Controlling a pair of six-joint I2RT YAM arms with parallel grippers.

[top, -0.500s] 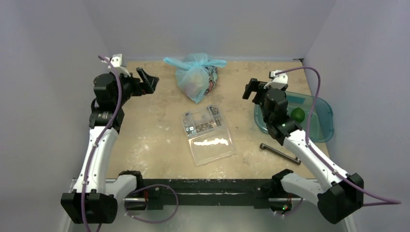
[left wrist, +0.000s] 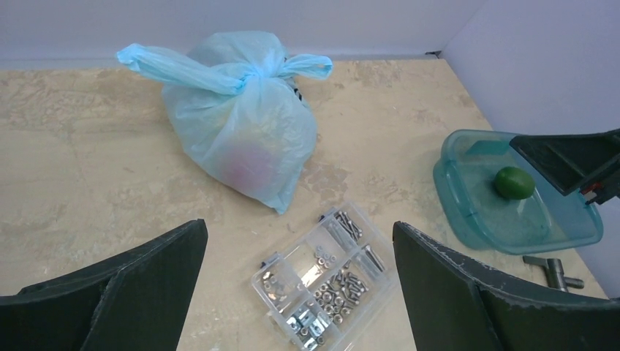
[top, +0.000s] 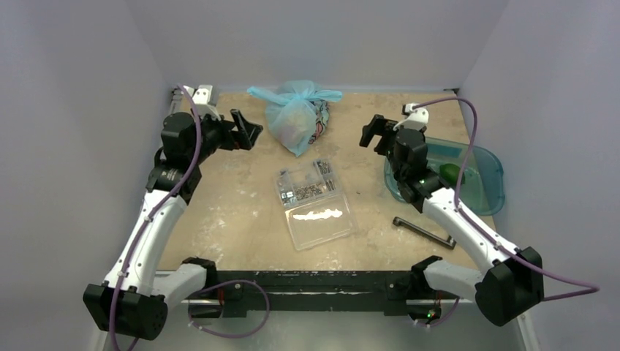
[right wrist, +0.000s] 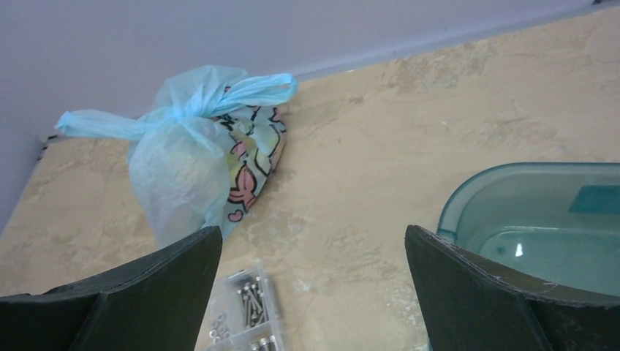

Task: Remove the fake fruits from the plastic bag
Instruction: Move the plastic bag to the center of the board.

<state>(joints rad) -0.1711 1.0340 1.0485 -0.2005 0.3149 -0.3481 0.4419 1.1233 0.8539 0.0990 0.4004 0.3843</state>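
The light-blue plastic bag (top: 296, 117) sits knotted shut at the back middle of the table, its pink cartoon panel on its right side (right wrist: 252, 157). A reddish fruit shows dimly through it (left wrist: 245, 164); the other fruits inside are hidden. A green fruit (top: 450, 174) lies in the teal tray (top: 488, 191), also in the left wrist view (left wrist: 514, 183). My left gripper (top: 246, 130) is open and empty, just left of the bag. My right gripper (top: 371, 132) is open and empty, right of the bag, above the table.
A clear plastic box (top: 314, 203) of screws and nuts lies in the middle, in front of the bag, also in the left wrist view (left wrist: 329, 278). A dark metal tool (top: 422, 232) lies on the table in front of the tray.
My left arm has moved right and a little to the front, bringing its gripper close to the bag. My right gripper has shifted slightly left toward the bag. The bag has not moved.
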